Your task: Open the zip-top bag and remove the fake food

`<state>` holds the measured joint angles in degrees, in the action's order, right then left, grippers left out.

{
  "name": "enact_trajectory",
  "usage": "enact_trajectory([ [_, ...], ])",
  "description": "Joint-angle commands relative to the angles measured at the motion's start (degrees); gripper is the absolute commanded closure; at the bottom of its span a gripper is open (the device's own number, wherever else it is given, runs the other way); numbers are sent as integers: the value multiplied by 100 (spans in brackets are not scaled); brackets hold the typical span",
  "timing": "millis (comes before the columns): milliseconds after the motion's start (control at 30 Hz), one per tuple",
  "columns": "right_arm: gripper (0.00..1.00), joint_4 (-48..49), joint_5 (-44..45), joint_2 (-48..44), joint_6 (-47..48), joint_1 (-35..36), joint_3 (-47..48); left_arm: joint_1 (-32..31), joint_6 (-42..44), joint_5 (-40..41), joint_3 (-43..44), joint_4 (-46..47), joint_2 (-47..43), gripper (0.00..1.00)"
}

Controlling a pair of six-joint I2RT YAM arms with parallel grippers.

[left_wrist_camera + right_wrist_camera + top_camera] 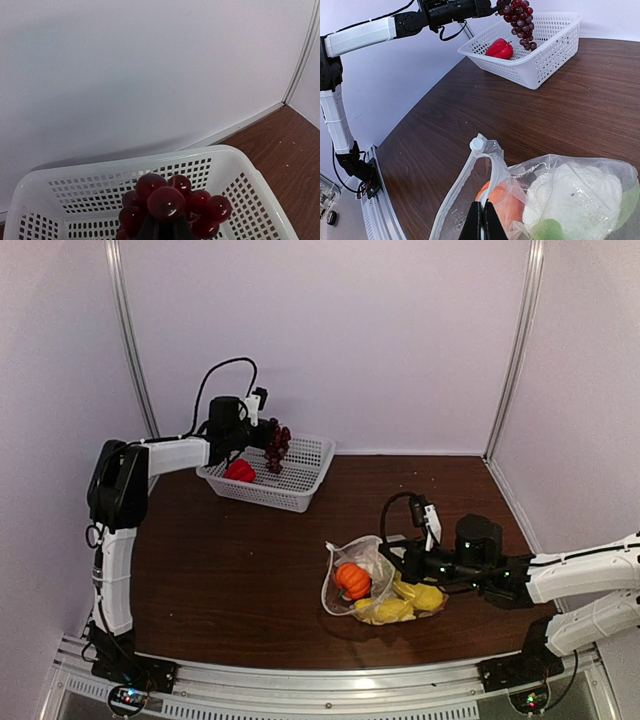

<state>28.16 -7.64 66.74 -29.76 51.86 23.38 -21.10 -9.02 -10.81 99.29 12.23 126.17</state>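
Note:
The clear zip-top bag lies open on the table, mouth to the left. An orange piece, yellow pieces and a white lumpy piece are inside it. My right gripper is shut on the bag's zip rim, holding it up. My left gripper is shut on the dark purple grape bunch and holds it above the white lattice basket. The bunch also shows in the top view. A red piece lies in the basket.
The basket stands at the back left by the wall. The bag sits front right of centre on the brown table. A metal rail runs along the near edge.

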Motion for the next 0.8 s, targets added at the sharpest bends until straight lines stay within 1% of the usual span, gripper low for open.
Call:
enact_trajectory([
  [0,100,21,-56,73,88,-79,190,333,-351,-225,554,-80,476,100],
  [67,100,-6,-70,84,103,-87,223,426,-453,-233,705,-152,637,100],
  [200,100,-47,-88,93,111,-103,284,536,-483,41,930,-331,768,93],
  [233,100,-55,-91,96,117,-102,289,537,-453,125,1012,-406,777,88],
  [333,100,-56,-120,102,122,-110,315,537,-288,335,1230,-711,758,65],
  [400,100,-65,-123,94,119,-109,336,537,-178,411,1238,-818,653,60],
  [567,100,-74,-124,67,128,-110,376,536,-109,537,780,-645,78,43],
  [700,100,-83,-160,66,142,-107,412,508,-26,465,299,-545,-473,40],
  [767,100,-59,-197,67,137,-111,429,462,21,336,-256,-287,-892,39],
])
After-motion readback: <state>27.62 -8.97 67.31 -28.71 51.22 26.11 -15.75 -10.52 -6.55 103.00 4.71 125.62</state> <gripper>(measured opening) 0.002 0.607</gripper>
